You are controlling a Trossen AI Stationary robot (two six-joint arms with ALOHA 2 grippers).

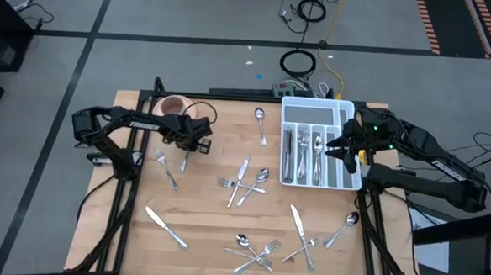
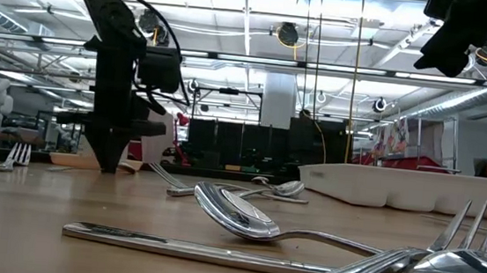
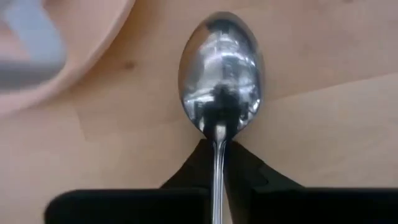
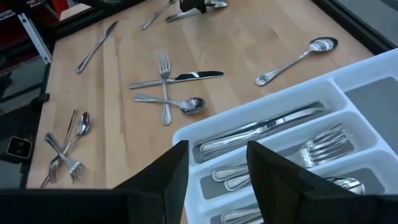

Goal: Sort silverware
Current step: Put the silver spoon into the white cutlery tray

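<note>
The left gripper points down, its fingers nearly together; the right gripper hangs raised, fingers spread.

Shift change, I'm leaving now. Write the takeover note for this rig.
Left gripper: down at the table near the pink cup, shut on a spoon at its neck.
Right gripper: open, empty, above the white tray.
Done: some knives, forks and spoons lie in the tray's compartments.
Left: many pieces remain scattered across the table, several crossed in small piles.
</note>
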